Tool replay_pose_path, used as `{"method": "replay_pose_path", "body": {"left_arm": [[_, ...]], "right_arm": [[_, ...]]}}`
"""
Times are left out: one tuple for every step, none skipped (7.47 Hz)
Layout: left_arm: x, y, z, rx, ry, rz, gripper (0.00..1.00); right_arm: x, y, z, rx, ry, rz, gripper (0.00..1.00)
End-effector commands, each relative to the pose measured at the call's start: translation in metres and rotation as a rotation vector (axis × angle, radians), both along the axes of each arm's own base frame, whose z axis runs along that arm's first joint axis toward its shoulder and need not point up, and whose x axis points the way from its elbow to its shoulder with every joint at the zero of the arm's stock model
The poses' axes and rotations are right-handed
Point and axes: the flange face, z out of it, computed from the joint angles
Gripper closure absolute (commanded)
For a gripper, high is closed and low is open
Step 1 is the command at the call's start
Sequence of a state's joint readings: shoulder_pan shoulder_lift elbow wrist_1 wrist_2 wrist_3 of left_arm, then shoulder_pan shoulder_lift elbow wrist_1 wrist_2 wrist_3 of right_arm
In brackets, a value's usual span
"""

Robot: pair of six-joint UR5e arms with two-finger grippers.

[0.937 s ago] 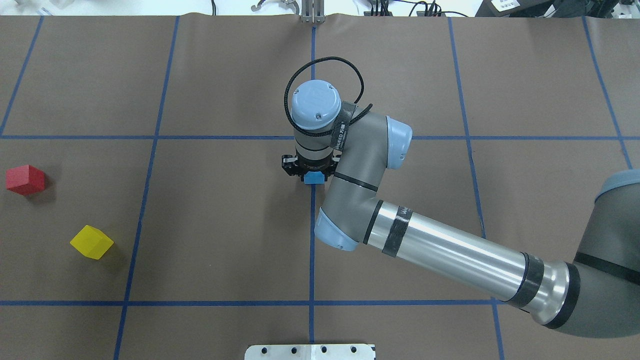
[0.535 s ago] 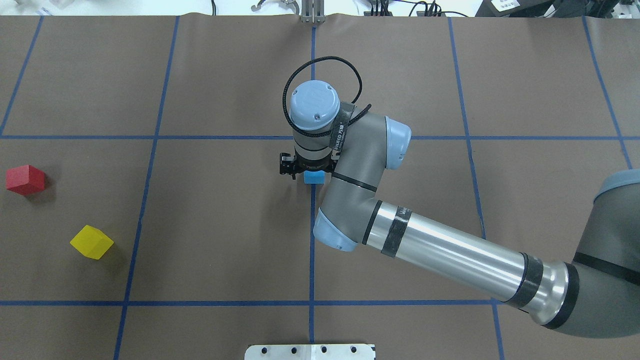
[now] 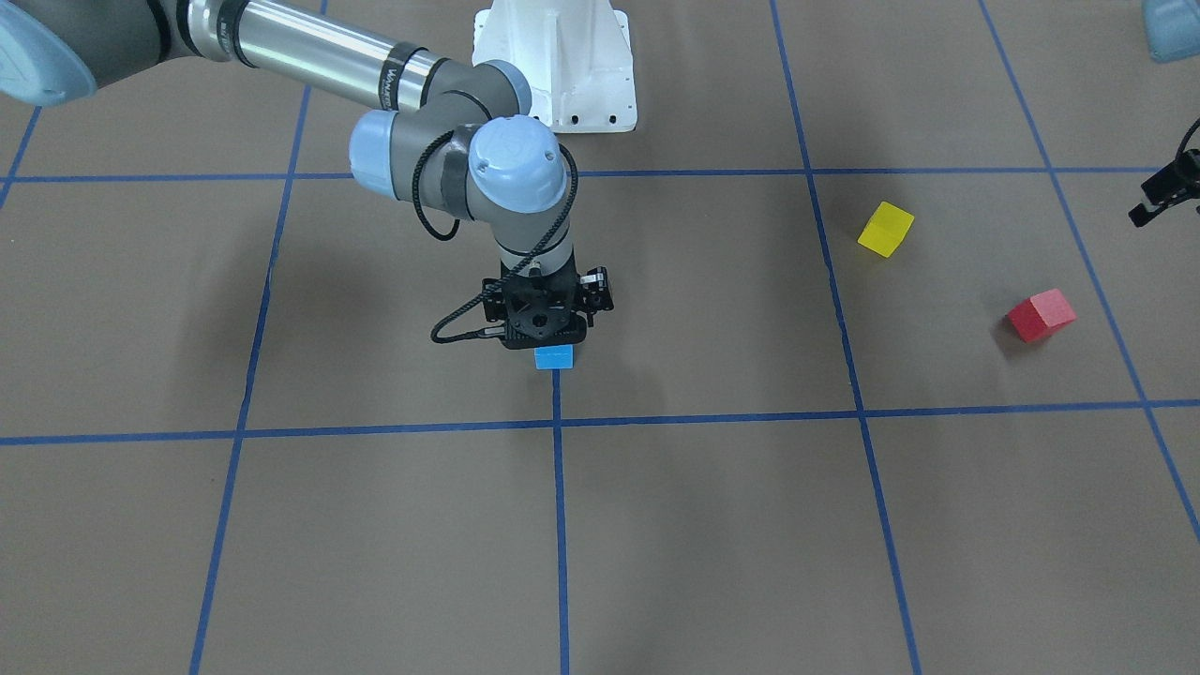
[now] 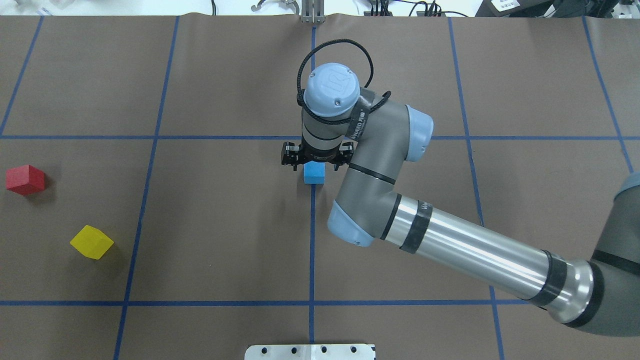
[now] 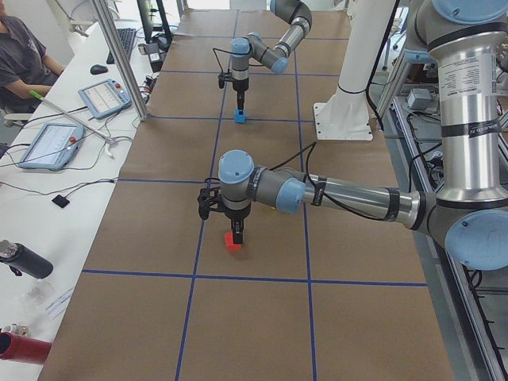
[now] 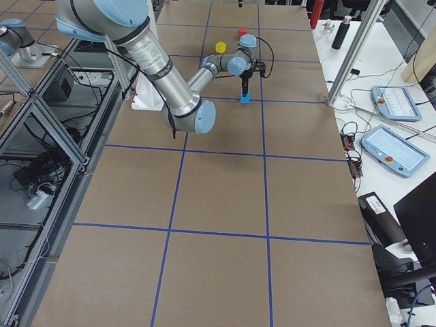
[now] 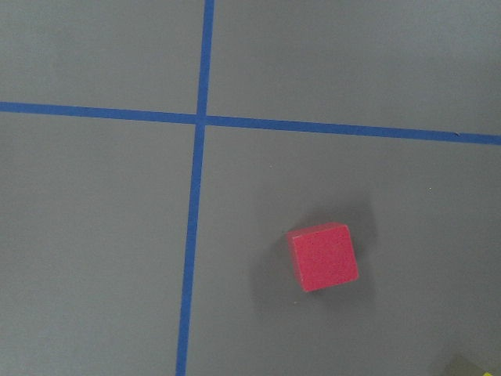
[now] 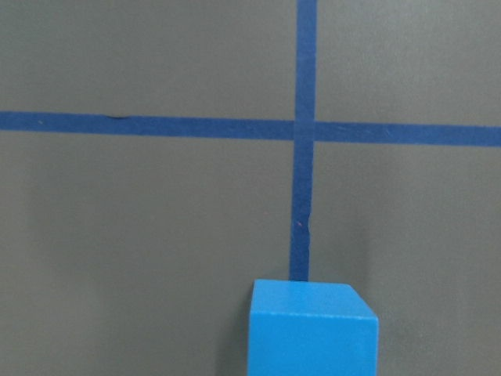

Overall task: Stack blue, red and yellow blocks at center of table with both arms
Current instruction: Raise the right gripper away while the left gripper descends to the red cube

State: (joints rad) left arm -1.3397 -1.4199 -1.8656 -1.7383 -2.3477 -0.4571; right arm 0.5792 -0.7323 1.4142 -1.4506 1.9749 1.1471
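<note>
The light blue block [image 4: 314,172] sits on the table [image 4: 225,225] on the centre tape line, free of any grip. My right gripper [image 4: 314,159] hangs just above it, open, with the block [image 3: 553,357] showing below its black body [image 3: 537,319]. The right wrist view shows the blue block [image 8: 311,327] at its lower edge, with no fingers in view. The red block [image 4: 25,179] and yellow block [image 4: 91,242] lie at the far left. My left gripper [image 5: 236,231] hovers over the red block [image 7: 322,257]; it is open.
The white pedestal base [image 3: 555,66] stands at the robot's edge of the table. My right arm's silver forearm [image 4: 465,247] crosses the right half. A seated person [image 5: 20,55], tablets and cables are on a bench beyond the table's far side.
My right gripper has let go of the blue block and lifted off it, the wrist shifting slightly away from the robot. The block stays on the centre line. Red and yellow blocks have not moved.
</note>
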Motion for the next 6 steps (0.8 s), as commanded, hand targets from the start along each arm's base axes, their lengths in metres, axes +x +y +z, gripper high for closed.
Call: {"method": "replay_pose_path", "body": {"left_arm": [[0.043, -0.009, 0.028, 0.004, -0.061, 0.044, 0.02], [0.047, -0.018, 0.045, -0.005, -0.046, -0.001, 0.01], [0.055, -0.031, 0.048, -0.065, -0.020, -0.083, 0.00], [0.069, -0.031, 0.047, -0.114, -0.013, -0.105, 0.00], [0.095, -0.027, 0.046, -0.072, -0.035, -0.070, 0.00], [0.111, -0.023, 0.053, -0.040, -0.082, -0.055, 0.00]], "right_arm": [[0.073, 0.013, 0.042, -0.003, -0.031, 0.024, 0.01], [0.079, 0.014, 0.055, -0.010, -0.022, 0.024, 0.01], [0.079, 0.015, 0.054, -0.008, -0.023, 0.027, 0.01], [0.080, 0.016, 0.057, -0.006, -0.020, 0.030, 0.01], [0.081, 0.016, 0.061, -0.007, -0.013, 0.032, 0.01], [0.081, 0.016, 0.062, -0.007, -0.012, 0.034, 0.01]]}}
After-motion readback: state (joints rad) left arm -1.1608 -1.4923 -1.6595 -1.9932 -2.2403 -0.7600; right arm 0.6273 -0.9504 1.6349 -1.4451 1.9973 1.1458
